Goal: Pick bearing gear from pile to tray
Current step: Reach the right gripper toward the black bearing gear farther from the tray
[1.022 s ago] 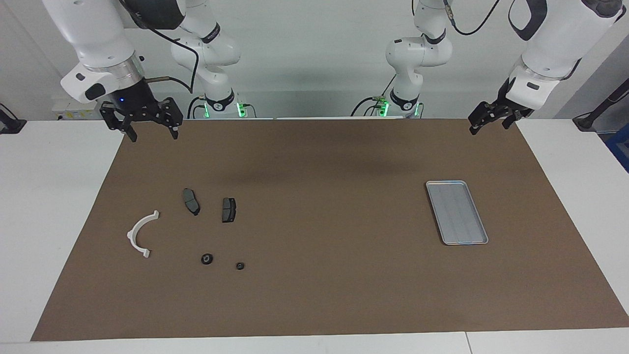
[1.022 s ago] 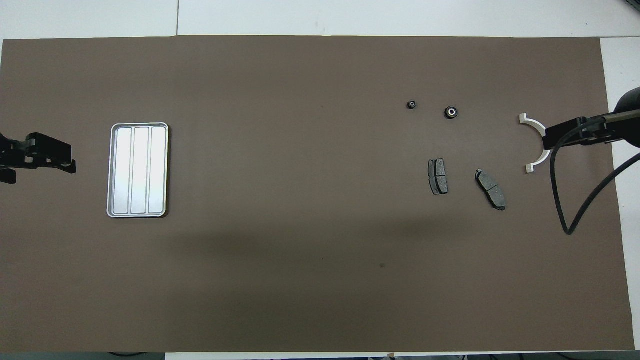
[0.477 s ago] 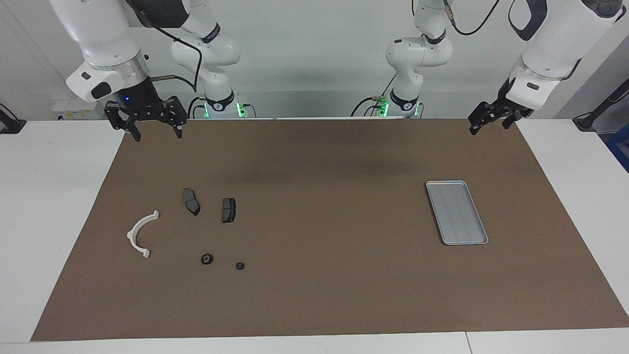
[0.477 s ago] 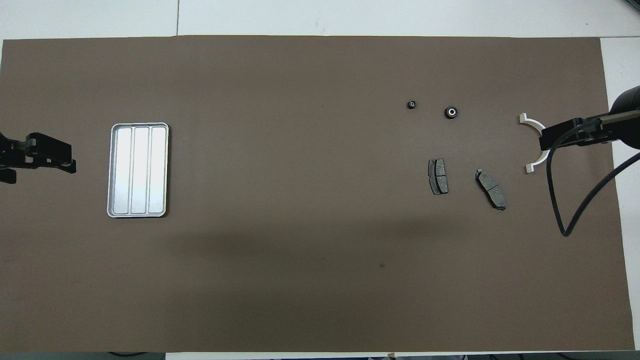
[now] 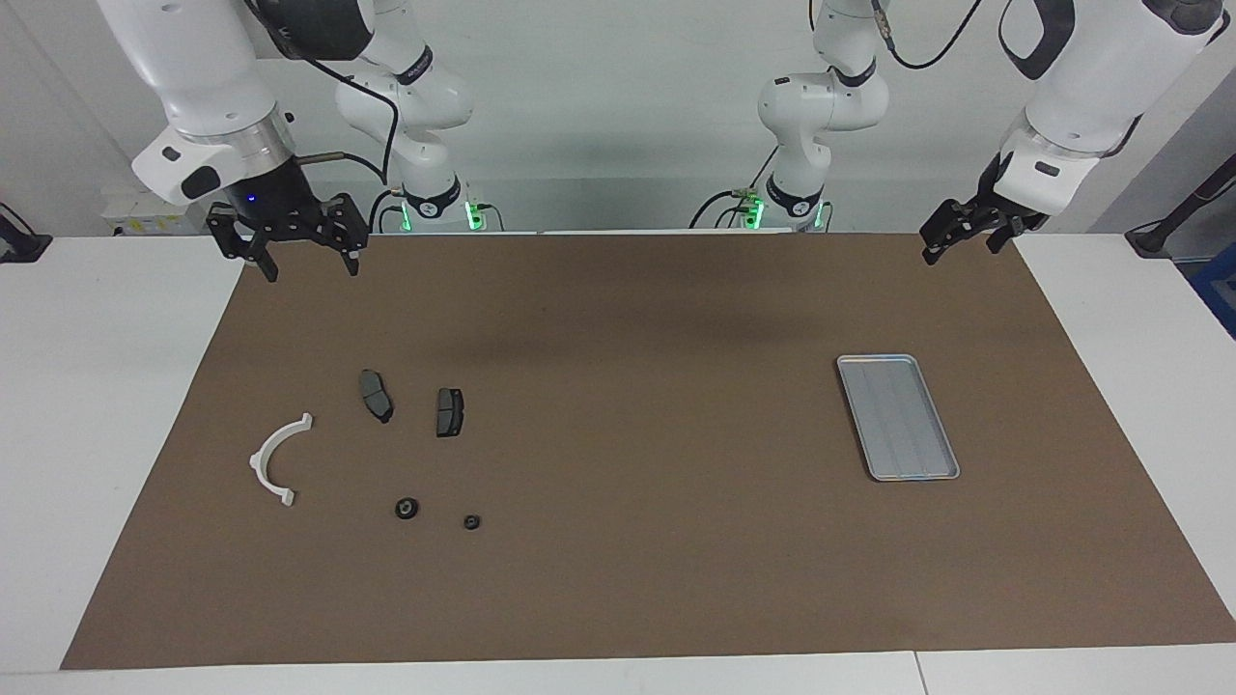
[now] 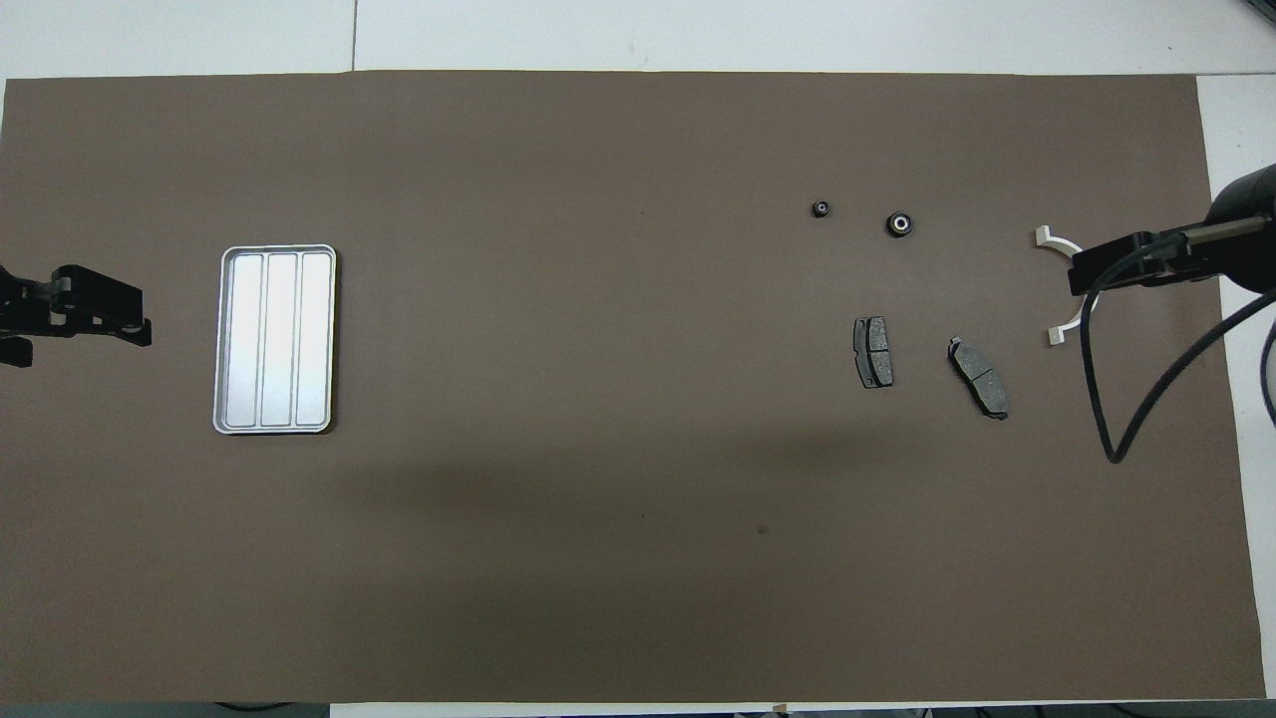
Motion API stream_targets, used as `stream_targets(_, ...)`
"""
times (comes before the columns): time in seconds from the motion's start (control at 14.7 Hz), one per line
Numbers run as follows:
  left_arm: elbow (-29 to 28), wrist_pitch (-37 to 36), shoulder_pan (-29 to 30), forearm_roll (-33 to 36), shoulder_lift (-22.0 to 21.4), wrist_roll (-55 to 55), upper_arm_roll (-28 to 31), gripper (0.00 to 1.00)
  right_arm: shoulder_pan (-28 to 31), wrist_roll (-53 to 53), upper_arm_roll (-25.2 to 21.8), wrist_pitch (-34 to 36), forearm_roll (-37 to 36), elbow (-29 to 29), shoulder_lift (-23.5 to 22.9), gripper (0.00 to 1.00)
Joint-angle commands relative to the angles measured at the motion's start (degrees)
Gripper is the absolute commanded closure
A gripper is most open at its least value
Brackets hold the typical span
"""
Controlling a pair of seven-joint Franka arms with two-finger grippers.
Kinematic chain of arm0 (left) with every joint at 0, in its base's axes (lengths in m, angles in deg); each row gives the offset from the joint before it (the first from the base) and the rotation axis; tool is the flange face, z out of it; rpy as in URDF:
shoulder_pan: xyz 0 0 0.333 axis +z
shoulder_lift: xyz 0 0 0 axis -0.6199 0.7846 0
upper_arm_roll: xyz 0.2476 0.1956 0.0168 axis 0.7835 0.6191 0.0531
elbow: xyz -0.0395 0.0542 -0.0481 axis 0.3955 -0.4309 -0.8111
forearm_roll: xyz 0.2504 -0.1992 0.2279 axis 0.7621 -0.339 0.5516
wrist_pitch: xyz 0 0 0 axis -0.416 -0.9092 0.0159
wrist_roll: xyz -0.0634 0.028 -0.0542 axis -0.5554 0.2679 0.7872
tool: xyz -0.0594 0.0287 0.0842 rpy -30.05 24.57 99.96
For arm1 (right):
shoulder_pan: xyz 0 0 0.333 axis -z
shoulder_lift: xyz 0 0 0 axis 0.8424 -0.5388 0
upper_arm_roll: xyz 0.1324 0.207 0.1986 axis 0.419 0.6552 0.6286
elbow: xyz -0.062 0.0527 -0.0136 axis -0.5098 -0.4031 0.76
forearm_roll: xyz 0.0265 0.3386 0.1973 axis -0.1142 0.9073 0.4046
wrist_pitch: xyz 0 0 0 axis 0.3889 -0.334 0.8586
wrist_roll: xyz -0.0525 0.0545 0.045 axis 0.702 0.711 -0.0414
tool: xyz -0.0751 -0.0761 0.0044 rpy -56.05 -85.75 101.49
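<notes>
The pile lies at the right arm's end of the mat: a white half-ring bracket [image 5: 256, 463], two dark grey brake pads [image 5: 376, 396] [image 5: 449, 412], and two small black round pieces, a larger [image 5: 407, 508] and a smaller [image 5: 471, 522]. The empty silver tray [image 5: 898, 417] lies at the left arm's end. My right gripper [image 5: 309, 268] is open and empty, raised over the pile's end of the mat. In the overhead view one of its fingers [image 6: 1092, 274] covers the bracket [image 6: 1044, 236]. My left gripper [image 5: 962, 253] is open, empty and waits over the other end.
A brown mat [image 5: 628, 579] covers the white table [image 5: 97, 386]. A black cable [image 6: 1107, 439] hangs from the right arm beside the pile. In the overhead view the tray [image 6: 275, 339] lies beside the left gripper [image 6: 80, 329].
My right gripper has shifted a little toward the pile, and its cable swung with it. The left gripper and all parts have not moved.
</notes>
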Motion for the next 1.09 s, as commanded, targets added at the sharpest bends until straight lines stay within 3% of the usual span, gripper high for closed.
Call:
stream_targets(0.0,-0.99,-0.42,0.22,-0.36,-0.92,0.38,-0.17,0.0,-0.04,-0.66,0.18,-5.18,-0.36,2.23,-3.75,0.0)
stream_targets(1.02,-0.99,-0.42,0.22,-0.36,-0.92,0.38,-0.17,0.0,-3.47,-16.04,0.09,-29.17,-3.18,2.76,-27.05,0.0)
